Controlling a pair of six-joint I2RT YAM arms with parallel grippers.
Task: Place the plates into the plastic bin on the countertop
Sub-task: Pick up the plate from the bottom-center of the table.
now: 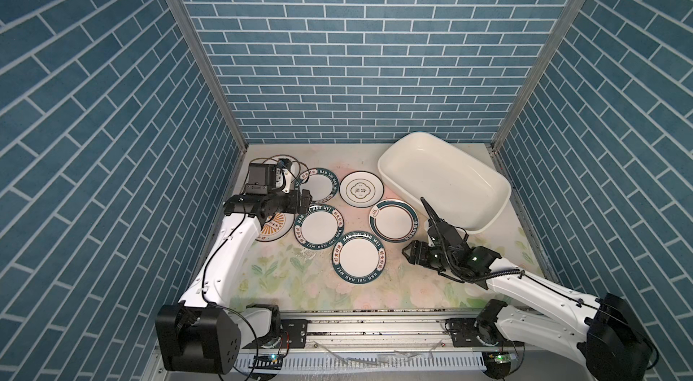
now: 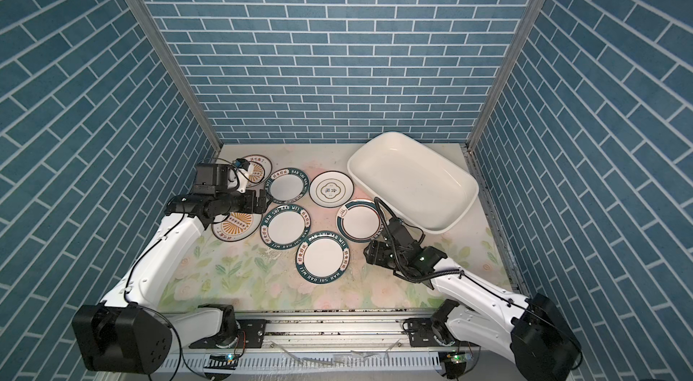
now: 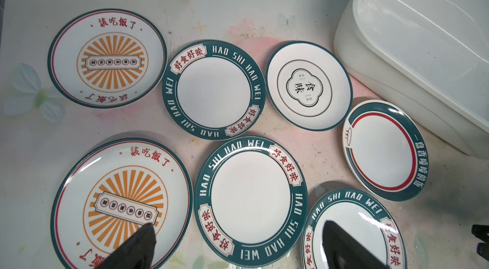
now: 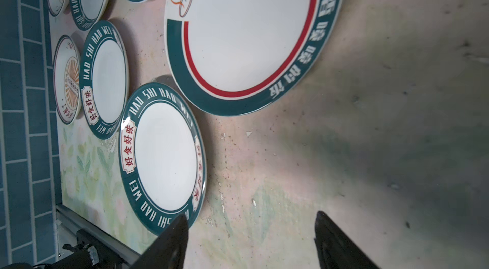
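top views — the plates [image 1: 318, 227] all lie flat on the countertop [image 1: 300, 287]. the plastic bin [image 1: 502, 188] stands empty at the far right, its long axis running diagonally from far centre to near right. your right gripper [image 1: 407, 251] hangs low just beside the nearest lettered plate [image 1: 359, 257], on the side towards the bin. the partial-ring plate [image 2: 360, 224] lies just beyond it. the left gripper [image 2: 262, 201] hovers over the left-hand plates, well apart from the bin.

left wrist view — the left gripper [image 3: 238, 225] has its jaws spread wide, holding nothing, with plates flat beneath.

right wrist view — the right gripper [image 4: 251, 216] has its jaws apart and empty. one jaw overlaps the lettered plate's rim [image 4: 166, 154] and the gap faces bare countertop. judge the right arm nearer to plate and bin alike.
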